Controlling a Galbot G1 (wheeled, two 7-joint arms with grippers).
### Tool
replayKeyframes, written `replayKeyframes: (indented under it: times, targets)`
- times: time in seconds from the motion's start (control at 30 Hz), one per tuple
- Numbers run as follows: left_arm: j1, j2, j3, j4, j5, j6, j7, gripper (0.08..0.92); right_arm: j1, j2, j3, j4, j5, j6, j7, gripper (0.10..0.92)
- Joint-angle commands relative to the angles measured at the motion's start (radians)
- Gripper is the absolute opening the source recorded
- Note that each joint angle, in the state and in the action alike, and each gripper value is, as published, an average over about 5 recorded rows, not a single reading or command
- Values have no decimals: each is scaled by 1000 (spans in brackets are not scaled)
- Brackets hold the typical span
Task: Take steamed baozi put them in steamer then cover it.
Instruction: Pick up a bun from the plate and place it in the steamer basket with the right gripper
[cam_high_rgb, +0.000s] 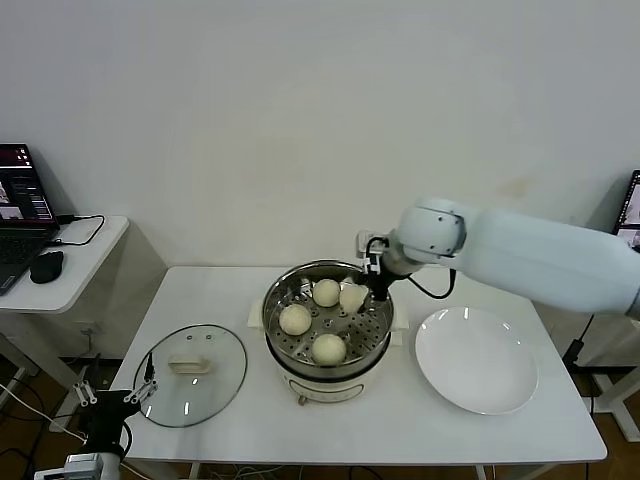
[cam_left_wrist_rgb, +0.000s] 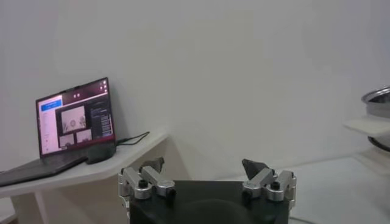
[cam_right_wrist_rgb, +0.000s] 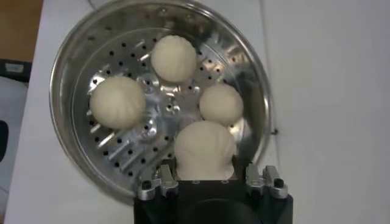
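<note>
- White table (cam_high_rgb: 250, 430) against a plain white wall carries everything; a side desk with a laptop (cam_high_rgb: 20, 215) stands off its left edge.
- Three buns already sit loose on the perforated tray of the steamer (cam_high_rgb: 325, 325); the fourth bun (cam_right_wrist_rgb: 204, 149) is over the tray near the steamer's back-right rim, pinched in the right gripper (cam_right_wrist_rgb: 207, 176), whose jaws are pressed against its sides.
- My reading: loading is nearly finished. What remains is to let go of this last bun, pull the arm clear, then fetch the lid.
- That lid (cam_high_rgb: 192, 373) lies flat near the table's front-left corner, untouched, well apart from the steamer.
- Waiting beside the table's front-left corner, the left gripper (cam_left_wrist_rgb: 207, 173) has its jaws spread wide and empty.
- A bare white plate (cam_high_rgb: 476, 360) rests toward the table's right edge.
- Buns look smooth, cream-white, round, likely soft; the steamer is shiny steel with punched holes on a white base; the lid is clear glass, metal-rimmed, with a cream bar handle.
</note>
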Motion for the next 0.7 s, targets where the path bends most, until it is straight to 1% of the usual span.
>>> replayKeyframes:
  times: [0.03,0.4,0.47,0.63,0.7]
  targets:
    - [2,2,-2,5,1,-7,0,823,-66,76,-39,-74,-39,-32,35,590]
    - [0,0,-1,11,6,-14,-1,823,-90,56,-8,-68,-52,-29,53,599]
    - [0,0,0,11,8,-14,-1,823,-86,49,6,-59,-46,-29,53,629]
    - [1,1,0,15,13,-14,-3,823,-47,19,48,-16,-32,-29,43,764]
    - [0,2,0,17,13,-15,-3,823,-29,-4,70,14,-26,-29,38,798]
